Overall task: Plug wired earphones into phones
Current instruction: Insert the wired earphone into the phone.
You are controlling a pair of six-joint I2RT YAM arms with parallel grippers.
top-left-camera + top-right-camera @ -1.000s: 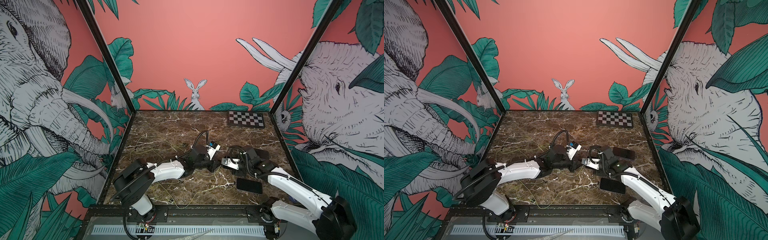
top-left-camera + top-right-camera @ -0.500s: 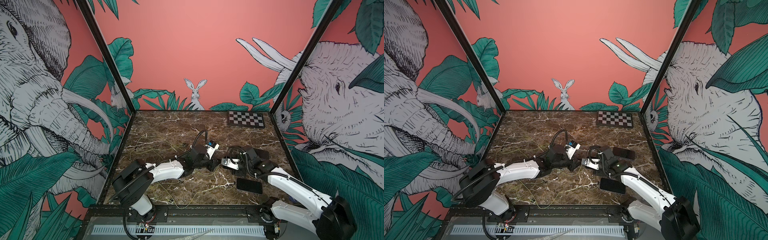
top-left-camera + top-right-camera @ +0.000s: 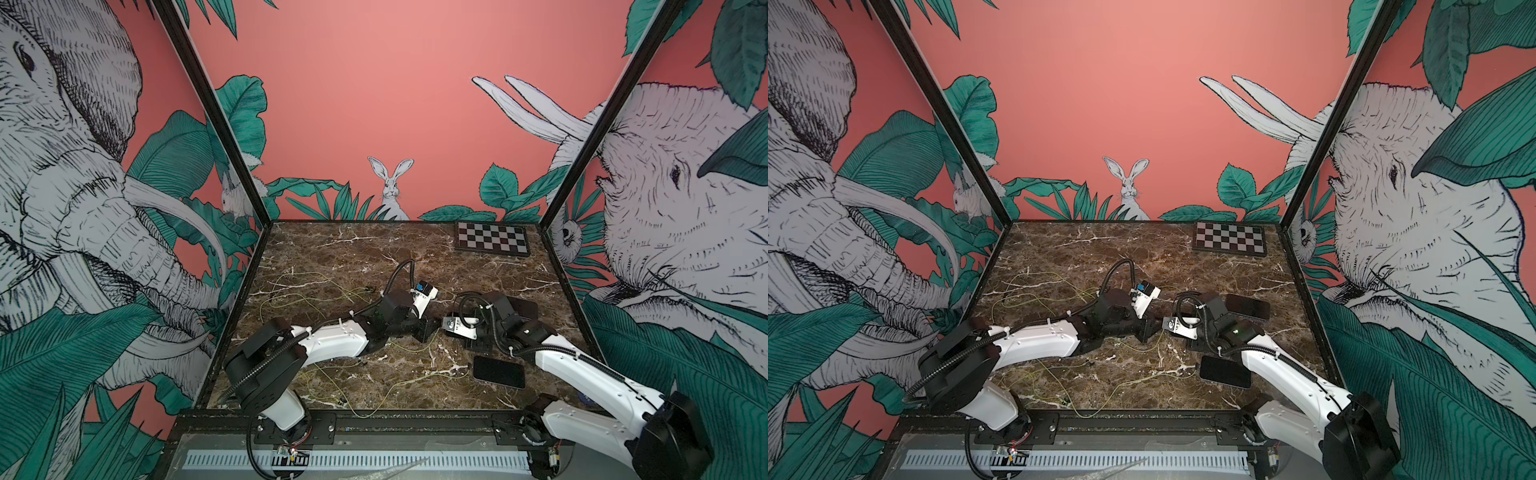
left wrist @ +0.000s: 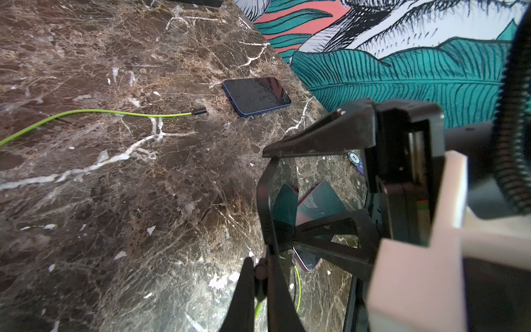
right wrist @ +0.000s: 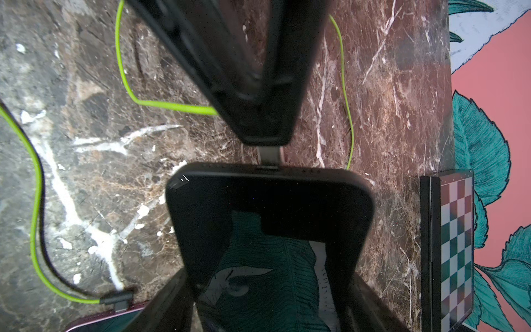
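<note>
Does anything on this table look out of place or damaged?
Yes: a small round chip lies on the marble table, unrelated to the task. The blue phone shows fine lines on its screen: cracks or reflections, I cannot tell.

Checkered board (image 3: pixel 365 245) behind; cords (image 3: pixel 316 291) left, phones (image 3: pixel 498 372) right.

Both top views high in front, sharing the whole marble tabletop (image 3: pixel 332 249), wrist views close over it.
</note>
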